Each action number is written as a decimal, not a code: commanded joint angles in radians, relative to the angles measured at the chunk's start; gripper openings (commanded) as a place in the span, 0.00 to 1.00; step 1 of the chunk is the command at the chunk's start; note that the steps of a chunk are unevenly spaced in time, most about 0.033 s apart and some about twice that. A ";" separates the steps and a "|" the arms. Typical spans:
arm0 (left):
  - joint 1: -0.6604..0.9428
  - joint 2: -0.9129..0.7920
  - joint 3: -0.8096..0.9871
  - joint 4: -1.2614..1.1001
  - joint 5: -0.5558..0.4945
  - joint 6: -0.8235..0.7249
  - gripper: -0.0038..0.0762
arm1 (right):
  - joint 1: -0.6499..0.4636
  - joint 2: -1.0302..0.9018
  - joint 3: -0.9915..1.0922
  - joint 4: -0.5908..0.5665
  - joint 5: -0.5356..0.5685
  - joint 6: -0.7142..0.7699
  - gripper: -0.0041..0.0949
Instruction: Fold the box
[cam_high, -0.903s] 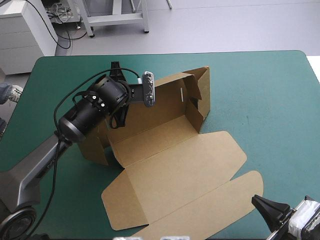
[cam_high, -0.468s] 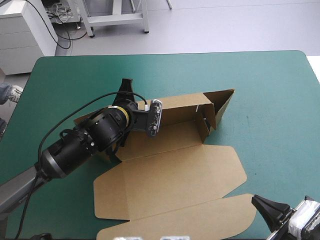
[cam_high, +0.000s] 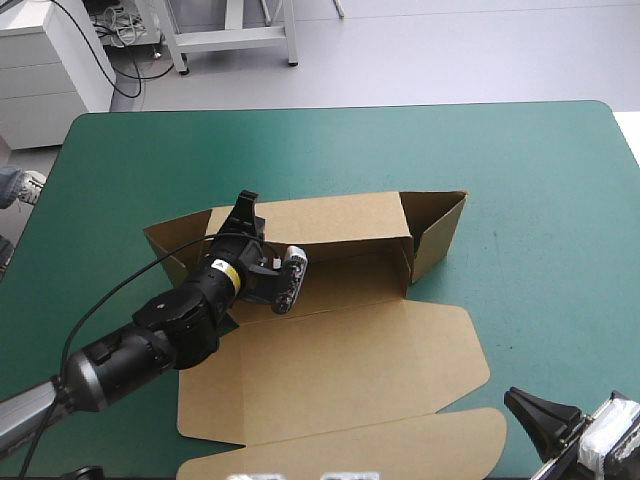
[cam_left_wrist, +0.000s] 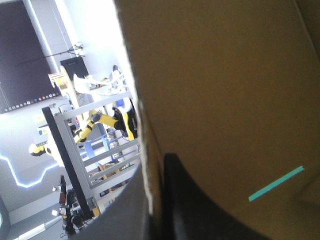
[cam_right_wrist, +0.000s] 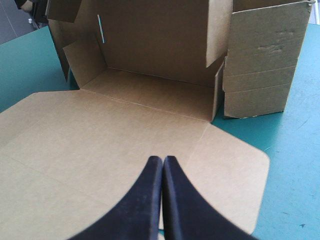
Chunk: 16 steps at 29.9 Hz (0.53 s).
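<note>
Rear wall pinched at one end, so the box may swing or the wall may slip

Nearest to me, my right hand (cam_high: 530, 412) is pressed together at the near edge of the worktop (cam_high: 540, 160), close by the flat lid (cam_high: 340, 370) but holding nothing, so nothing steadies the box (cam_high: 350, 275). Farther on, my left hand (cam_high: 246, 212) pinches the raised rear wall near its left end. I judge that a one-sided pull could turn the whole box or drop the wall. The far right flap (cam_high: 437, 232) stands untucked and may catch.

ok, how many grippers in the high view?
2. Left gripper: shut on the box's raised far wall, toward its left end. Right gripper: shut, at the table's near right corner by the flat lid.
</note>
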 joint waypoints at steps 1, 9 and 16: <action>-0.007 -0.080 0.033 0.045 -0.057 -0.041 0.04 | -0.007 -0.002 -0.013 -0.012 -0.091 0.004 0.03; 0.032 -0.061 0.045 0.047 -0.094 -0.103 0.04 | -0.007 0.001 -0.013 -0.014 -0.093 0.005 0.03; 0.083 0.047 0.045 0.218 -0.108 -0.397 0.04 | -0.007 0.001 -0.013 -0.021 -0.093 0.000 0.03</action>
